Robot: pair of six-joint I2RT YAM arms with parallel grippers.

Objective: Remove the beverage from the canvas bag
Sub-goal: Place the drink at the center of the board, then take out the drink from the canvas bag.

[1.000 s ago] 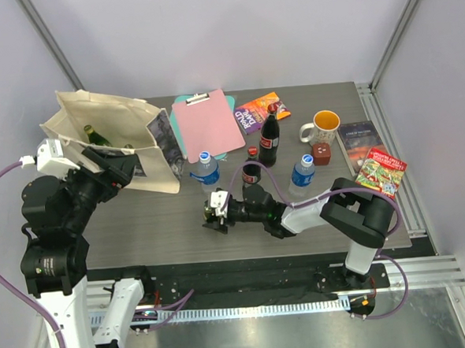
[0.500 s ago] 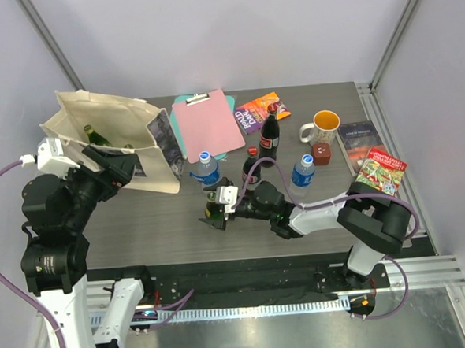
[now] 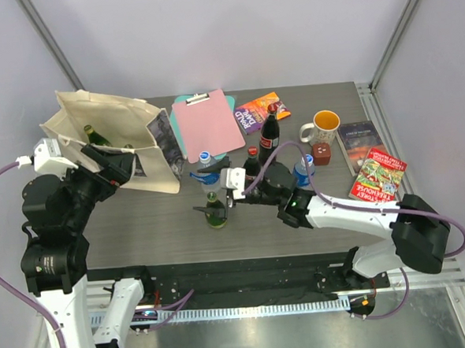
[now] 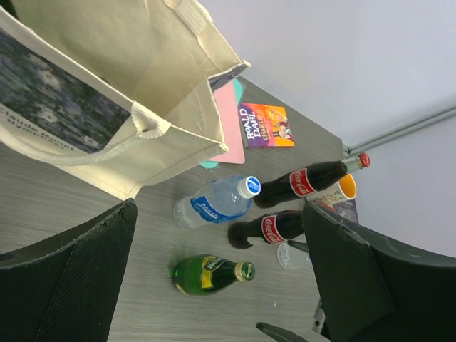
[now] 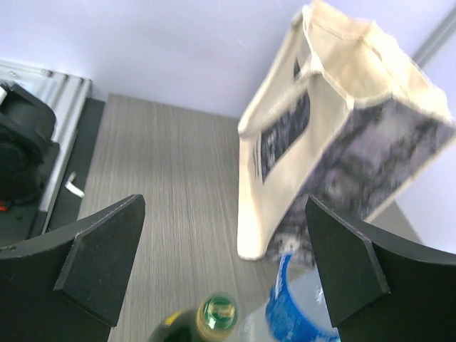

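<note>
Green glass bottle (image 3: 214,212) is out of the canvas bag (image 3: 111,122), standing upright on the grey wood-grain table (image 3: 165,225), well right of the bag. Right gripper (image 5: 224,214) hovers just above and behind it, jaws spread wide, holding nothing. In the right wrist view the cap sits low and centred between the fingers with no contact. The bottle's long axis is vertical and the gripper is over the neck, so my read is that the safe exit is straight up and back along that axis; any sideways sweep risks tipping it. The right arm is by far the nearer to this bottle. Left gripper (image 3: 112,167) is at the bag's near printed side, jaws also apart with nothing between them in its own view; I can't tell whether it touches the cloth. The bag mouth is open upward, and more green bottles (image 3: 97,136) show inside, so likely more is left to pull. Room is tight behind the bottle: a blue-capped water bottle (image 3: 206,164) stands just behind it, a short cola bottle (image 3: 252,166) is near on the right, and a tall cola bottle (image 3: 270,136) stands behind that. The pink clipboard (image 3: 207,122) and the Roald Dahl book (image 3: 259,111) lie flat further back, out of the way. The surface is flat and hard, so the narrow base looks tippy.
</note>
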